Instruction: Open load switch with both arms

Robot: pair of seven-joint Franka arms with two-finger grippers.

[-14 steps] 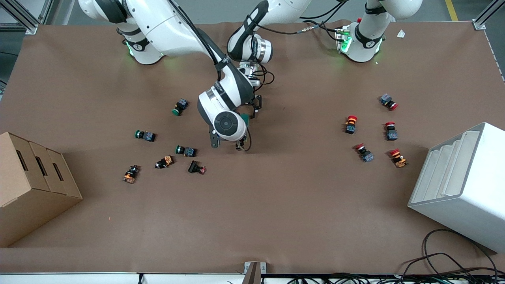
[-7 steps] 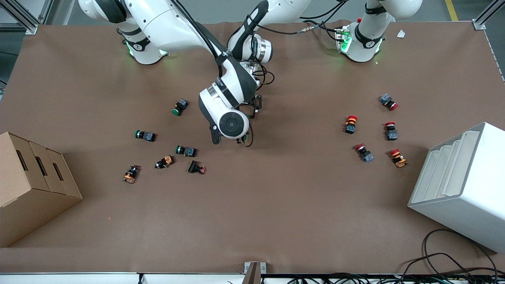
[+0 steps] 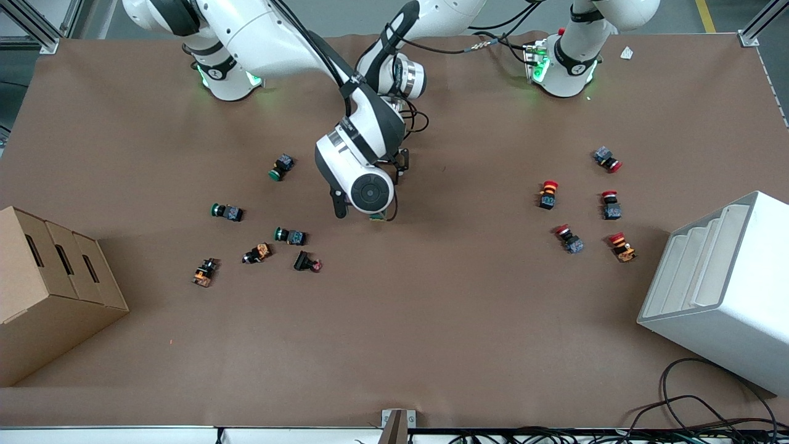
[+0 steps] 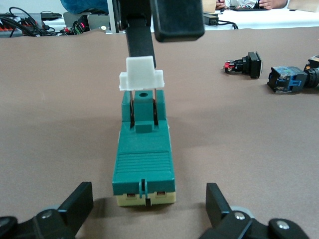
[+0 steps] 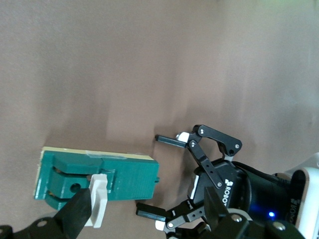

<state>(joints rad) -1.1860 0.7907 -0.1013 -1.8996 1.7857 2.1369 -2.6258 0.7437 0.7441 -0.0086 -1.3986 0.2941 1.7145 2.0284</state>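
Load switch [image 3: 377, 216] was seen lying flat on the brown table [image 3: 431, 320] near its middle, mostly hidden in the front view under the right arm's wrist. White toggle [image 4: 141, 73] was raised at one end of the green body. Right gripper [image 4: 158, 32] was held open well above the table near that toggle end; the toggle was not gripped. Left gripper [image 4: 148, 196] was held low at the switch's other end, at about 1 o'clock of the switch in the front view, spread wide, with fingers [image 4: 79, 201] on either side of the body and not touching it. Green-capped push buttons [image 3: 281, 166] were seen at 9 o'clock of the switch, red-capped ones [image 3: 547, 194] at 3 o'clock, well apart from it.
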